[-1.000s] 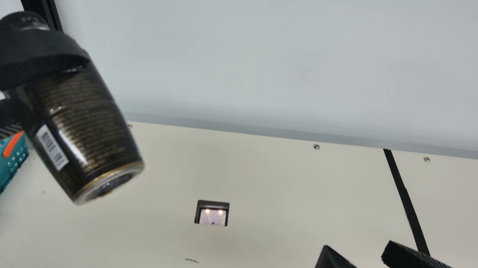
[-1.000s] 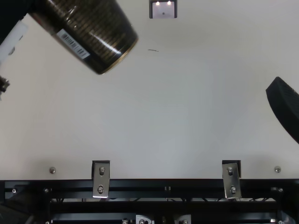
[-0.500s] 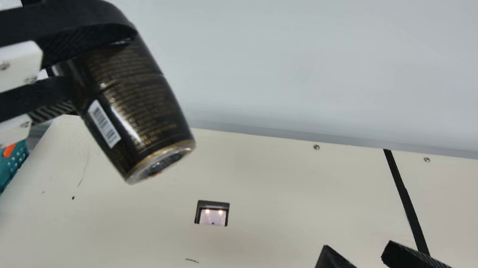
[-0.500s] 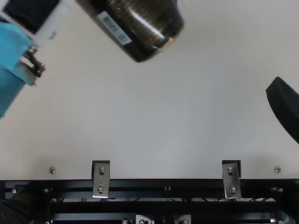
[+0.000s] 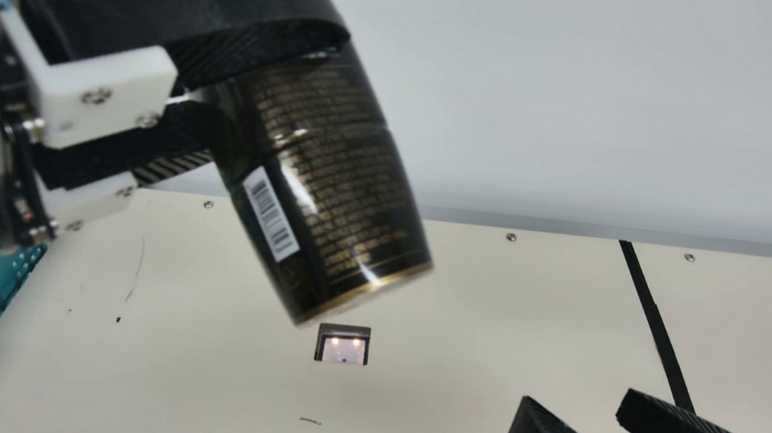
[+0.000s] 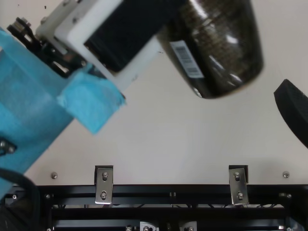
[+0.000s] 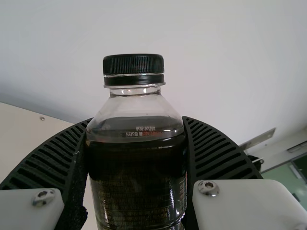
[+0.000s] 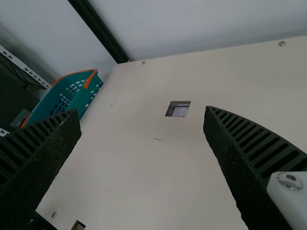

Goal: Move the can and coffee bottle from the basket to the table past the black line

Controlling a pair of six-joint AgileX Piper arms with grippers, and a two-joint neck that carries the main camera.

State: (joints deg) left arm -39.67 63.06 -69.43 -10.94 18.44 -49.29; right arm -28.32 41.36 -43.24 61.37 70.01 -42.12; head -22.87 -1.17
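Our left hand (image 7: pixel 138 119) hugs the bottle (image 5: pixel 339 183) from both sides so it won't drop. Our right hand (image 5: pixel 575 400) is open.

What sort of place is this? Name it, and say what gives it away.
Probably a robotics lab or test bench: the left end effector holds a bottle above a cream table marked with a black line, and metal brackets sit on dark rails along its edge.

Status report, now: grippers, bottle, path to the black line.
Left gripper shut on coffee bottle, raised and tilted, short of black line. Right gripper open, empty. Possible obstruction: its fingers overlap the line in main view.
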